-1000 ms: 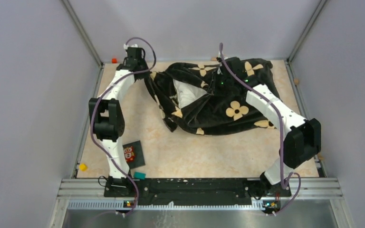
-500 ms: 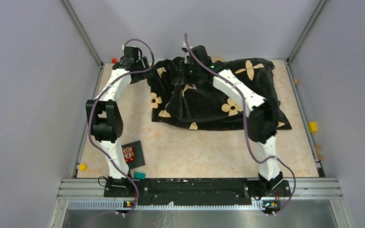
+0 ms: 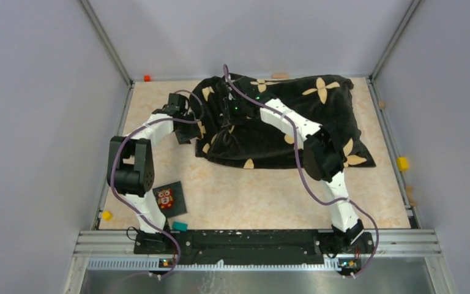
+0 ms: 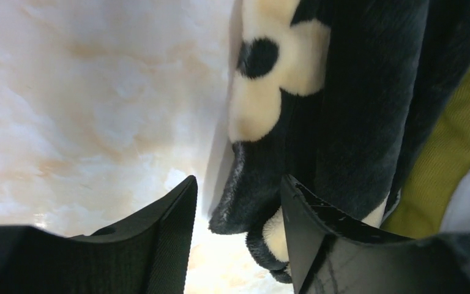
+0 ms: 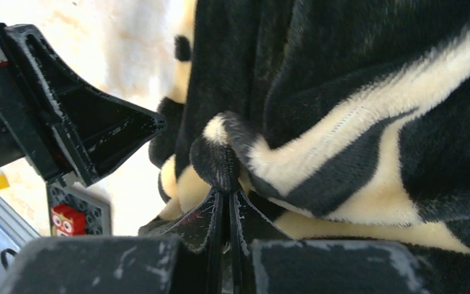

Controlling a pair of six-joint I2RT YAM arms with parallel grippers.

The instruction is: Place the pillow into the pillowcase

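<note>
A: Where's the pillowcase (image 3: 294,119) rel. to the arms?

B: Far side of the table (image 3: 251,190), long axis L–R. Its left end, prob. the mouth, lies right at the left gripper (image 4: 237,184). L arm is the nearer one to that end.

A: And the pillow (image 4: 450,159)?

B: Mostly inside, I judge. Only a strip shows in the left wrist view, yellow band + a bit of white, past the black folds.

A: L jaws?

B: Spread partway. Dark hem sits between the fingers, nothing clamped.

A: R?

B: The right gripper (image 5: 223,196) is pressed together, pinching a fold of the pillowcase nr that same end.

A: Next?

B: Prob. L closes on the hem, which lies to its right.
</note>
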